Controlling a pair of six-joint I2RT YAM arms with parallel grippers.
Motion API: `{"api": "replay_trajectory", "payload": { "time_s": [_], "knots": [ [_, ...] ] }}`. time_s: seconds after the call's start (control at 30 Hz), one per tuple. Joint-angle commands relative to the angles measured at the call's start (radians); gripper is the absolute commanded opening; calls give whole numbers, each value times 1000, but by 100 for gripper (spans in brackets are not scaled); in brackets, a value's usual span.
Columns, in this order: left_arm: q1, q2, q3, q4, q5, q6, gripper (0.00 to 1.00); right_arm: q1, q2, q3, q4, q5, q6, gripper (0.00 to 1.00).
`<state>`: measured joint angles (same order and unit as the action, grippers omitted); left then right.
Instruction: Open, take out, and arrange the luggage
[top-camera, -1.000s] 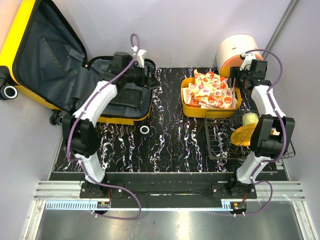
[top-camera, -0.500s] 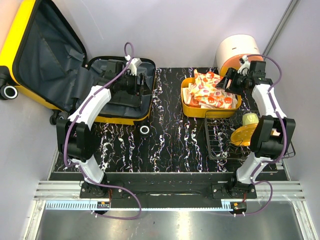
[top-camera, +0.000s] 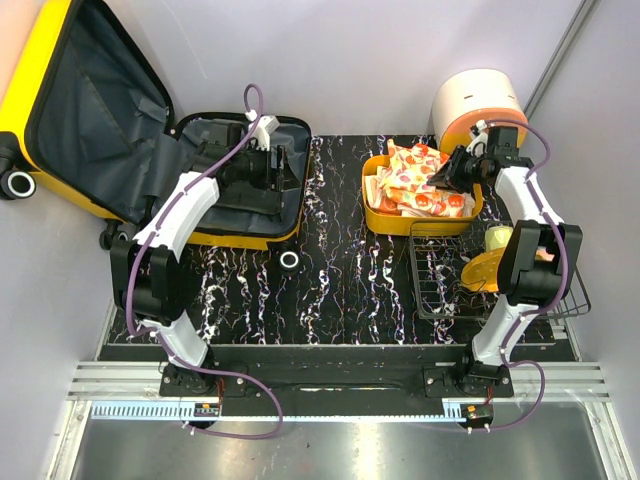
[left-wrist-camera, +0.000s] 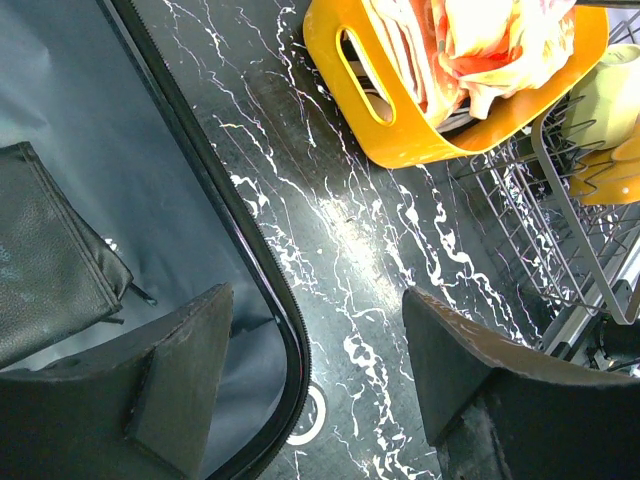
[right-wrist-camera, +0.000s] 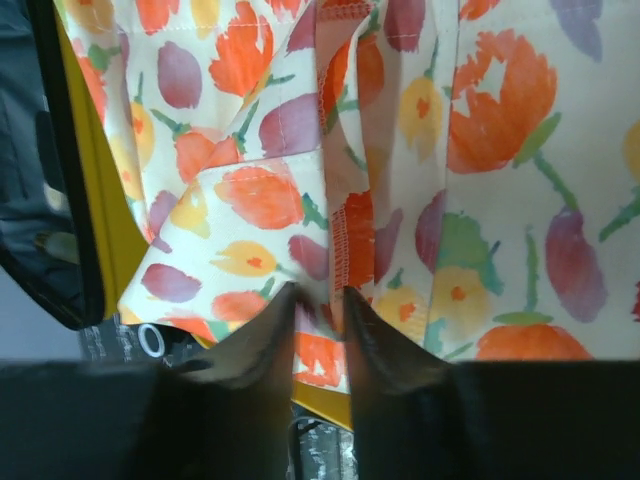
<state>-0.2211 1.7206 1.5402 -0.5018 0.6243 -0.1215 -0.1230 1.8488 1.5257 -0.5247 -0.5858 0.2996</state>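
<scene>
1 luggage (top-camera: 90, 110), lid up; 1 yellow basket (left-wrist-camera: 400, 140) w/ floral cloth (right-wrist-camera: 480, 150). L gripper (left-wrist-camera: 315, 310) wide open, empty, over luggage rim. R gripper (right-wrist-camera: 318, 295) nearly closed, pinching cloth fold.

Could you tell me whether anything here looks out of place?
Nothing looks damaged or spilled. The floral cloths sit in a rumpled heap above the rim of the yellow basket, and the open luggage overhangs the left edge of the table.

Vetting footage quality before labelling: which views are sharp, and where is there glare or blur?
Top external: sharp, evenly lit, no strong glare on the table. Left wrist: yellow basket crisp, sheen on the table, left fingers dark. Right wrist: floral cloth fills the frame, slightly soft; right fingers near-silhouettes.
</scene>
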Motion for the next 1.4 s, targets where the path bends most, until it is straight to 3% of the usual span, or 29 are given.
{"api": "replay_trajectory", "payload": {
  "time_s": [0.0, 0.1, 0.2, 0.4, 0.5, 0.53, 0.57, 0.63, 0.83, 1.0, 1.07, 1.23, 1.37],
  "knots": [
    [8, -58, -17, 36, -1, 5, 72, 23, -34, 53, 60, -26, 35, 24],
    [11, -56, -15, 36, -1, 6, 72, 42, -20, 97, 95, -32, 42, 10],
    [11, -55, -12, 37, -2, 8, 72, 71, 21, 161, 118, -31, 55, 4],
    [23, -59, -18, 19, -17, 29, 71, 158, 136, 324, 178, 0, 72, 4],
    [35, -59, -19, 3, -34, 43, 73, 200, 187, 393, 163, 17, 41, 39],
    [46, -58, -14, -16, -35, 54, 73, 206, 194, 405, 152, 20, 33, 56],
    [54, -50, -6, -30, -38, 60, 74, 212, 197, 415, 123, 35, 3, 62],
    [86, -41, 23, -79, -46, 81, 75, 210, 187, 424, 100, 62, -29, 72],
    [215, -15, 60, -155, -63, 144, 75, 194, 67, 366, 80, 168, -154, 79],
    [292, 11, 54, -184, -48, 175, 75, 158, -32, 297, 88, 192, -206, 93],
    [310, 13, 51, -184, -58, 187, 75, 143, -49, 283, 91, 178, -221, 93],
    [319, 39, 55, -187, -104, 259, 73, 151, -54, 217, 88, 104, -199, 65],
    [316, 86, 84, -221, -156, 341, 72, 201, 2, 189, 91, 93, -203, 66]
  ]
}}
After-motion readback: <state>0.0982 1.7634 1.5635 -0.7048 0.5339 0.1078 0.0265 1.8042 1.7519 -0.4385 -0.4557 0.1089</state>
